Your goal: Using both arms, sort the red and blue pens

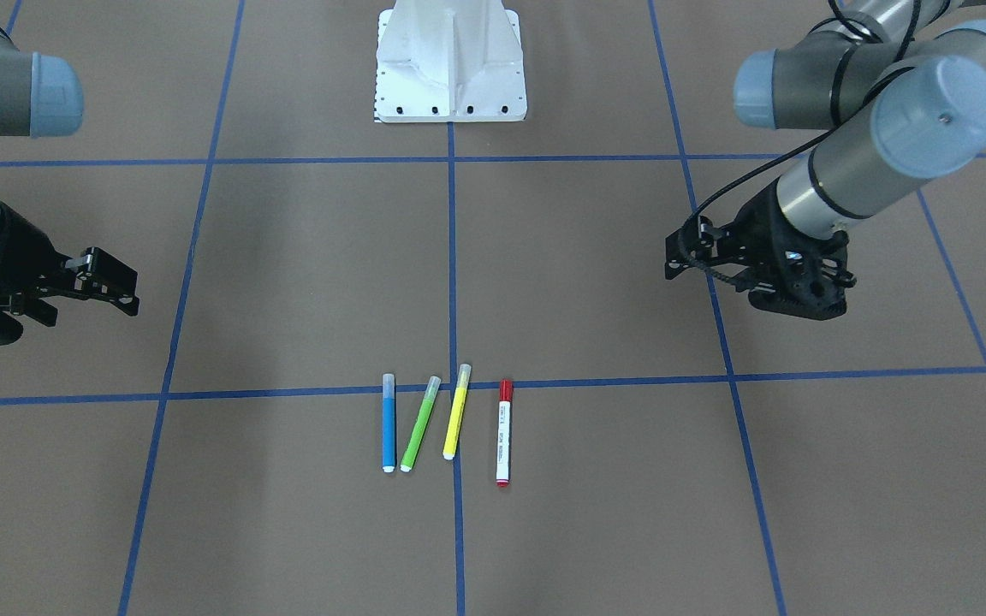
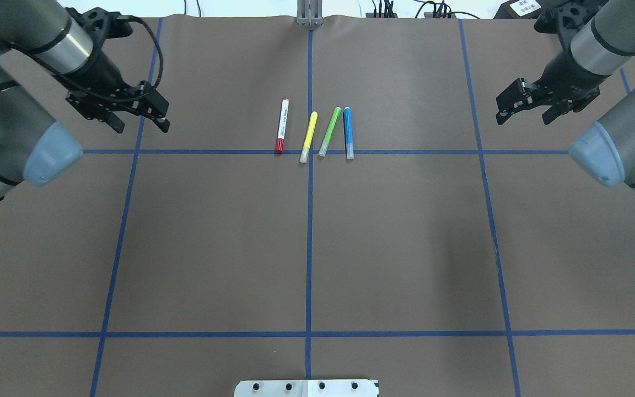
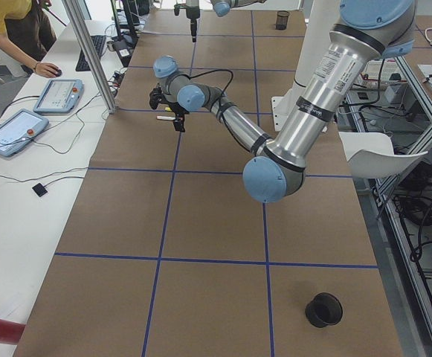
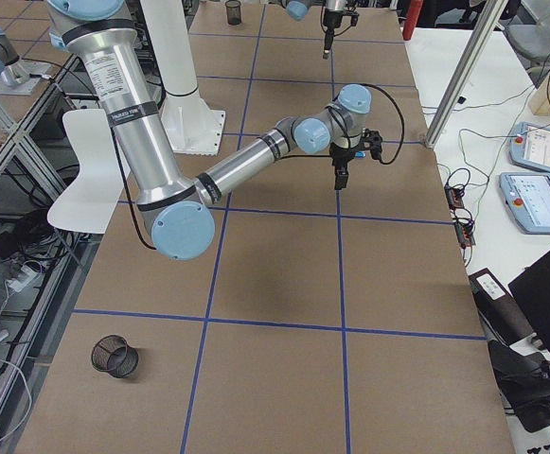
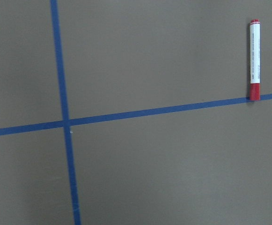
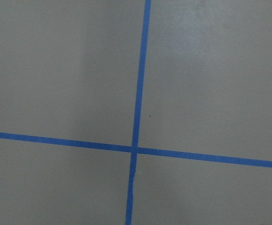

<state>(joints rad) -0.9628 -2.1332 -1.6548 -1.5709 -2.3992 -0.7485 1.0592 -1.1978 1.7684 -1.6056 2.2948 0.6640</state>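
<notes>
Four markers lie side by side across a blue tape line at mid-table. The red pen (image 2: 281, 125) (image 1: 503, 433) has a white barrel and a red cap, and it also shows at the right of the left wrist view (image 5: 254, 60). The blue pen (image 2: 348, 132) (image 1: 389, 423) lies at the other end of the row. My left gripper (image 2: 140, 125) (image 1: 737, 287) hovers open and holds nothing, well to the left of the red pen. My right gripper (image 2: 524, 117) (image 1: 91, 299) hovers open and holds nothing, far to the right of the blue pen.
A yellow highlighter (image 2: 308, 137) and a green highlighter (image 2: 329, 131) lie between the two pens. The white robot base (image 1: 450, 64) stands at the table's near edge. One black mesh cup (image 3: 324, 309) sits near the left end, another (image 4: 114, 356) near the right end. A person sits at a side desk (image 3: 22, 22).
</notes>
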